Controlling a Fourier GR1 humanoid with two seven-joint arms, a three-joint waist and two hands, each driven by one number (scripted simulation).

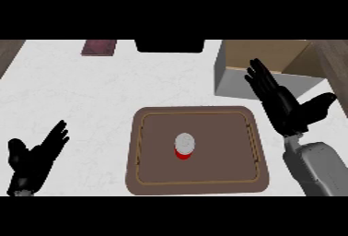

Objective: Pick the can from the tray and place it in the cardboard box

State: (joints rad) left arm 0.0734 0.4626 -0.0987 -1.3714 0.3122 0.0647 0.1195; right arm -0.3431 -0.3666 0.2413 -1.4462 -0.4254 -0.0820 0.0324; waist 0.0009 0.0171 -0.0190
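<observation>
A red can with a white top (184, 145) stands upright near the middle of the brown tray (149, 177). The cardboard box (234, 85) sits open at the back right of the counter. My right hand (284, 108) is open with straight fingers, hovering to the right of the tray and in front of the box, apart from the can. At the lower left, my left hand (34, 159) rests open with fingers up, away from the tray.
A dark red flat object (99, 47) lies at the back left. A black container (170, 45) stands at the back centre. Wooden edges border the white counter at the left and right.
</observation>
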